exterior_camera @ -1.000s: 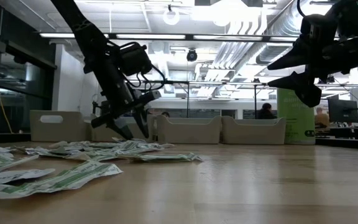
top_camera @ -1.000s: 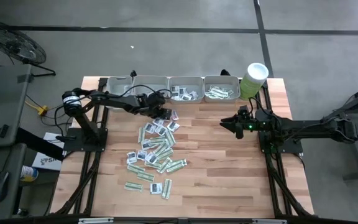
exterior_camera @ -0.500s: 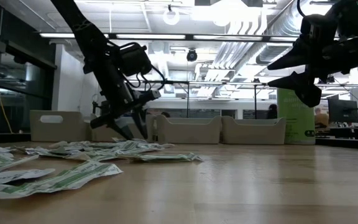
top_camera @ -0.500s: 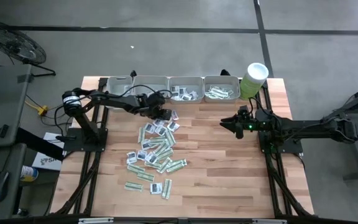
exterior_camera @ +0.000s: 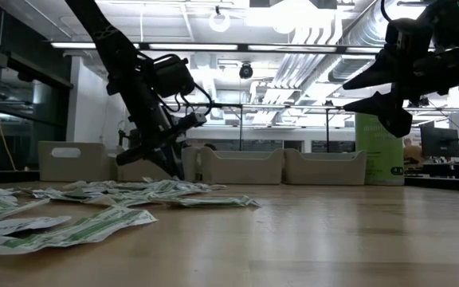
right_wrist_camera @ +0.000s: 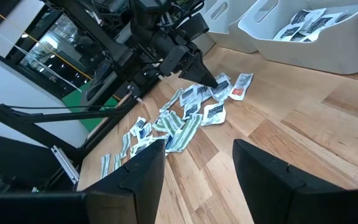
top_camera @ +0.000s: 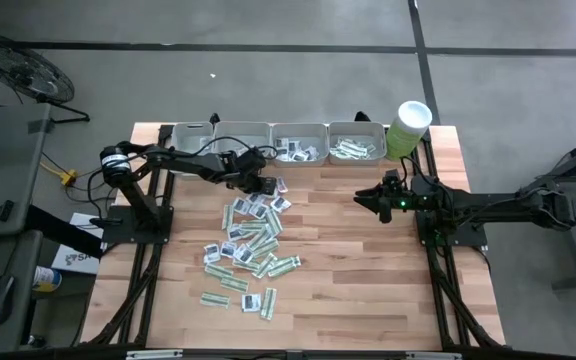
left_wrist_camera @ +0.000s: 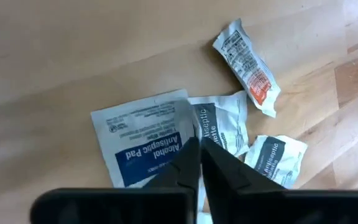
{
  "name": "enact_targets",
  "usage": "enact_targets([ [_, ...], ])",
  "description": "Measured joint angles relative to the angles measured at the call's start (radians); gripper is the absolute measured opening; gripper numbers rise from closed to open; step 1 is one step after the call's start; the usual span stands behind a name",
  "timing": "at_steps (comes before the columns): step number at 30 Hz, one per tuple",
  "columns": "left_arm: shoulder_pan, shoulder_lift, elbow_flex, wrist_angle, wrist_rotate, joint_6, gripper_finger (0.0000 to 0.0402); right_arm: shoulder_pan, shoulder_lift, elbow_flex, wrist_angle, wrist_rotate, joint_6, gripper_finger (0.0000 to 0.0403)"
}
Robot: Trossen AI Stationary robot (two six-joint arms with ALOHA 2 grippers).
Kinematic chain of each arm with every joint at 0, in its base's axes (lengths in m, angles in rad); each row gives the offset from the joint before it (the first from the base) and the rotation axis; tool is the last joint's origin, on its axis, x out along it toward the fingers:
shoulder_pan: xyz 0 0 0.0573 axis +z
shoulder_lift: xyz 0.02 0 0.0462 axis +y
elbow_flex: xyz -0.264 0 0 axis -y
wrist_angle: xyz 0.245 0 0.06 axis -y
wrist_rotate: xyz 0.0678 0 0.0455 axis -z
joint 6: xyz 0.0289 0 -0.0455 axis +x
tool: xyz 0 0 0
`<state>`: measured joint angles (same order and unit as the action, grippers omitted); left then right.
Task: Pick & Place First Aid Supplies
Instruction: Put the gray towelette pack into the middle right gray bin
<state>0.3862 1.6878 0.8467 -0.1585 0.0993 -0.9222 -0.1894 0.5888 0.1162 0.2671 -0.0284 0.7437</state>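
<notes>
The first aid supplies (top_camera: 251, 238) lie as a loose pile of flat sachets on the wooden table, left of its middle. My left gripper (top_camera: 265, 187) is at the pile's far end, slanting down, shut with its tips on two white sachets: a blue-marked alcohol pad sachet (left_wrist_camera: 138, 134) and its neighbour (left_wrist_camera: 219, 124). An orange-marked sachet (left_wrist_camera: 247, 59) lies just beyond. My right gripper (top_camera: 360, 198) hovers open above bare wood right of centre, holding nothing. My left gripper (left_wrist_camera: 199, 144) meets the pile slanting down from the table's left. Its tips close where the alcohol pad sachet's edge (left_wrist_camera: 188, 121) meets the neighbouring white sachet. The fingers hide which of the two is pinched. Both sachets lie flat on the table.
Several grey trays (top_camera: 243, 133) stand in a row along the far edge; two of them (top_camera: 299, 150) (top_camera: 356, 149) hold sachets. A pale green tub (top_camera: 408, 128) stands at the far right. Bare wood stretches across the table's right half and near edge.
My left gripper has shut where it stood at the pile's far end; its two fingertips, apart a second ago, now meet on the sachets. The sachets have stayed flat on the table.
</notes>
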Motion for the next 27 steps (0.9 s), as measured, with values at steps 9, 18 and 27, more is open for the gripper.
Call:
enact_targets([
  [9,0.000,0.000,0.025,-0.008,0.061,0.013,0.0002,0.000,0.000,0.000,0.000,-0.001,0.000,0.0183],
  [18,0.000,-0.001,0.273,-0.279,0.047,0.156,0.0001,0.000,0.000,0.000,0.000,-0.001,0.000,0.0183],
  [27,0.000,-0.002,0.495,-0.331,-0.171,0.326,0.0000,0.000,0.000,0.000,0.000,-0.001,0.000,0.0183],
])
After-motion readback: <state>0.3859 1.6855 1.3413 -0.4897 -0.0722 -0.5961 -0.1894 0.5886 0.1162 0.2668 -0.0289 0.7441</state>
